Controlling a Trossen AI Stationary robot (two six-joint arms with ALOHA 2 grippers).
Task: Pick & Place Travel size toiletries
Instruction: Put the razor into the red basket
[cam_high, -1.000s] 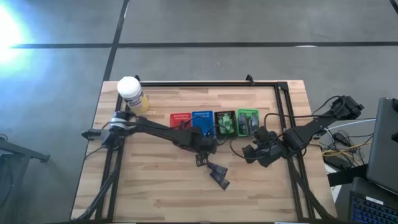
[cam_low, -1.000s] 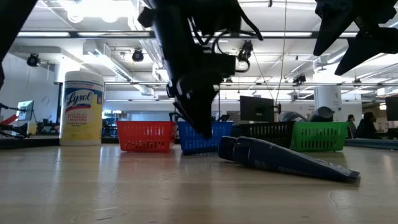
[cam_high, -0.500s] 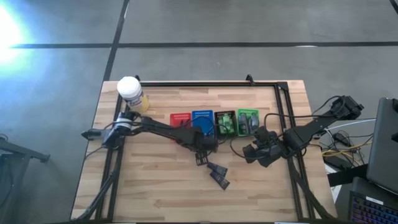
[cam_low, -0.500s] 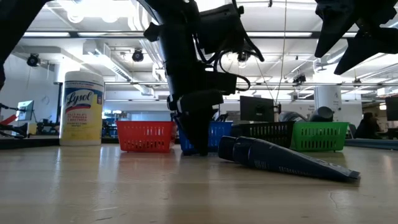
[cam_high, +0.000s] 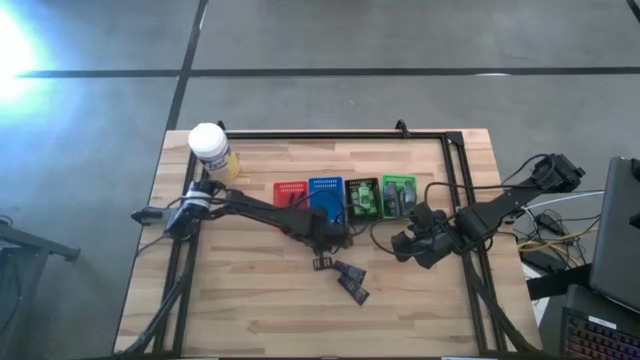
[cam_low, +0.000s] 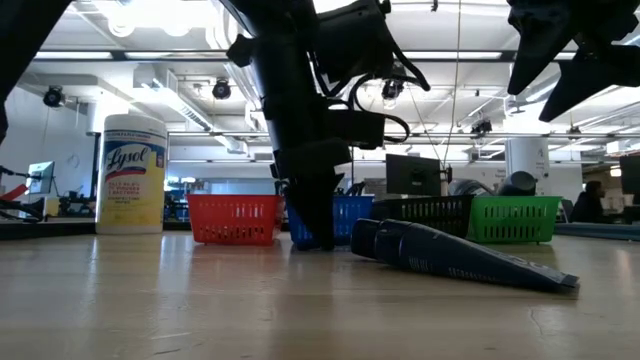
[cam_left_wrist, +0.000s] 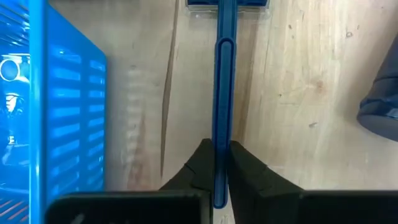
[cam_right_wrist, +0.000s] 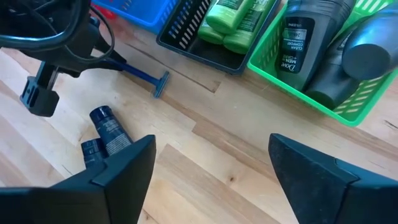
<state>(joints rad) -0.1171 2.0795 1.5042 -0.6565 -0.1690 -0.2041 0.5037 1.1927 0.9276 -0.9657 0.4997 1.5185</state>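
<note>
the left gripper (cam_left_wrist: 219, 163) was down on the wooden table (cam_high: 250, 300) beside the blue plastic basket (cam_left_wrist: 56, 118), its jaws pinched shut on the handle of a thin blue razor (cam_left_wrist: 224, 93) lying flat on the wood; two dark tubes (cam_high: 351, 279) lay just beyond it; the right gripper (cam_right_wrist: 211, 168) hovered near the green plastic basket (cam_right_wrist: 323, 102) holding grey tubes (cam_right_wrist: 305, 37), jaws wide apart and empty; green tubes (cam_right_wrist: 239, 18) sat in the black basket (cam_right_wrist: 186, 37).
</note>
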